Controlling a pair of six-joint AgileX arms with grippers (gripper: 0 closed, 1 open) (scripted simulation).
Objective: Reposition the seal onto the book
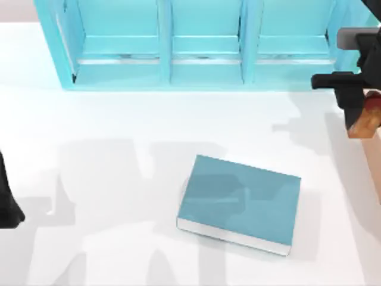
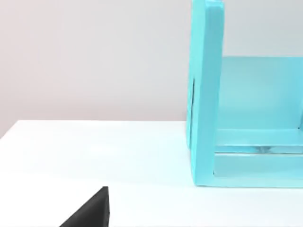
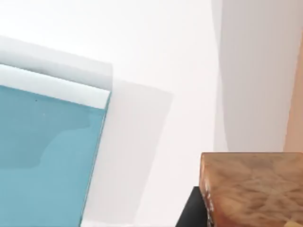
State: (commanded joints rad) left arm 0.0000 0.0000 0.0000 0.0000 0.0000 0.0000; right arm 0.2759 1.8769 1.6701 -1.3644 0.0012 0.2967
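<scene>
- Right now my right gripper (image 1: 364,119) sits at the table's right edge, well to the right of the book and a little farther back, toward the bookshelf.
- Its fingers are pinched on the seal (image 1: 364,123), a small reddish-brown mottled block that sticks out below the dark gripper body in the top view.
- From my right wrist camera, the seal (image 3: 253,189) shows close up as a marbled brown block, with a dark finger (image 3: 191,210) touching its side.
- That same wrist view shows the book (image 3: 45,156) lying flat and well apart from the seal, with bare white table between them.
- The book (image 1: 241,202) is a thick teal-blue hardback with pale page edges, lying flat and slightly turned on the white table (image 1: 119,131), in front of the bookshelf and apart from it.
- The seal is not touching the book; nothing rests on its cover.
- The light cyan bookshelf (image 1: 202,44) stands along the back of the table, behind the book, divided into upright compartments.
- My left arm (image 1: 7,202) is parked at the table's left edge, far to the left of the book; I cannot tell how its fingers stand.
- Its wrist camera looks across the table at the bookshelf's end wall (image 2: 206,94).
</scene>
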